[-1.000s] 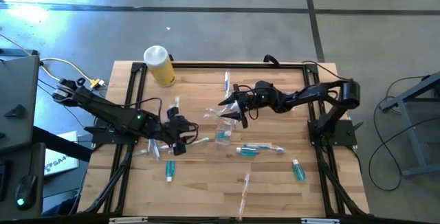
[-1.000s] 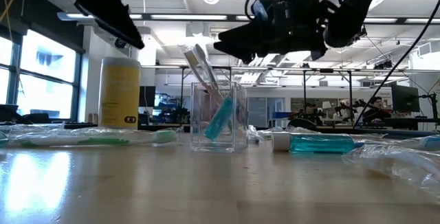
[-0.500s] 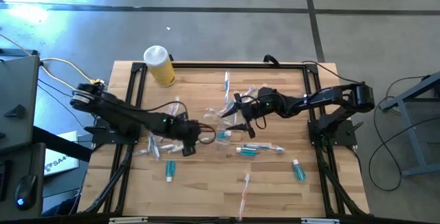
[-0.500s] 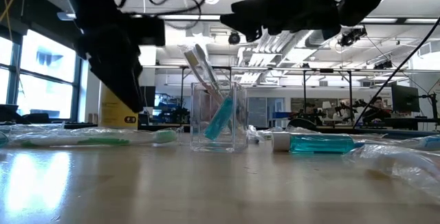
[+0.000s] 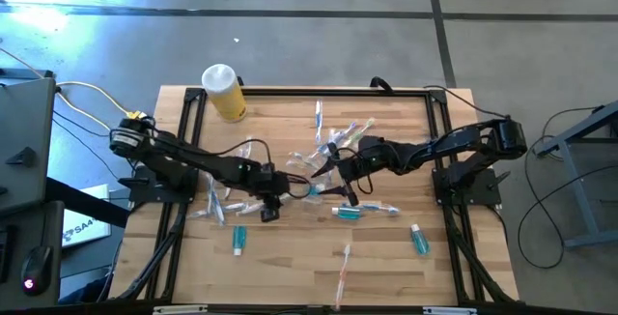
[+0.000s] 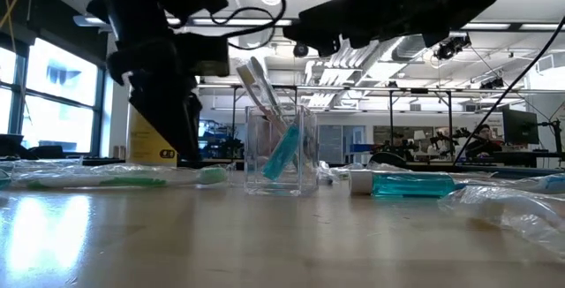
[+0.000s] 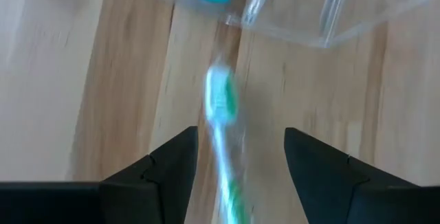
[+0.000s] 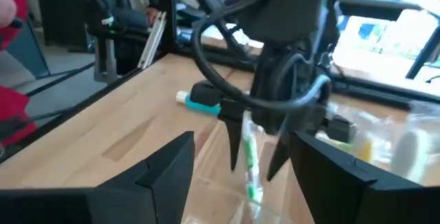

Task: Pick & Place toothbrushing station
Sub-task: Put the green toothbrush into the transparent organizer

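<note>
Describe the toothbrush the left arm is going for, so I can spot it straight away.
Find the small clear plastic cup near the middle of the wooden table. Beside it, toward the left arm, the left tool stands open over one toothbrush lying flat on the wood. It has green bristles and sits between the two fingers, unlike the brushes standing in the cup.
</note>
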`<state>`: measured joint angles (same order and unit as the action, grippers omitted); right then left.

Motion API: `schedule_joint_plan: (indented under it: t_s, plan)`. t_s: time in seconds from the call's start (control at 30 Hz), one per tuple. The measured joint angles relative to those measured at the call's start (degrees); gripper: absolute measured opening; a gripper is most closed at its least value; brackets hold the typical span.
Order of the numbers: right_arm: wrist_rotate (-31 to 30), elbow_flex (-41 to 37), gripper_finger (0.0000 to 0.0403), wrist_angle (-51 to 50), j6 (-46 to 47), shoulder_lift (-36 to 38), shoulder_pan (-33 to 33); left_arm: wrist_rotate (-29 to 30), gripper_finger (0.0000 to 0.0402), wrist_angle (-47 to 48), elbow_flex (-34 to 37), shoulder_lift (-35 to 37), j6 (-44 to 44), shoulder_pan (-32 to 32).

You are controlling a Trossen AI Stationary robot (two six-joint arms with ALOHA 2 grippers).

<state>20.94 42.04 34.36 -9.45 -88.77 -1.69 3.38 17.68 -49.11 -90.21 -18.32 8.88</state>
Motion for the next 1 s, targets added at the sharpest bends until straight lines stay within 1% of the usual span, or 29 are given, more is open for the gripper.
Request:
schedule_joint_plan:
  t_s: [0.27,0.47,0.63,0.77,0.9,1.0]
  plan:
    - [-0.05,-0.02,0.0229,-0.68,0.06,0.00,3.50,0.19,0.0210,-1.55,0.14,-2.01,-0.59,0.07]
    - [-0.02,-0.02,0.0229,-1.21,0.05,0.49,6.72,3.10,0.0209,1.75,0.11,-2.09,-4.39,0.11]
    - [-0.09,-0.02,0.0229,-3.14,0.03,2.74,9.42,4.85,0.0209,4.38,0.12,-2.19,-7.52,0.11]
    - [-3.03,-0.03,0.0229,-5.96,-1.24,4.92,11.75,5.64,0.0209,5.52,-0.07,-4.16,-9.02,0.12]
    - [-8.04,0.00,0.0229,-8.83,-1.64,6.58,13.62,5.69,0.0207,5.66,-0.14,-7.27,-9.16,0.17]
    - [-10.75,0.00,0.0229,-9.65,-1.65,6.64,14.61,5.46,0.0187,6.43,-0.16,-8.16,-10.03,0.17]
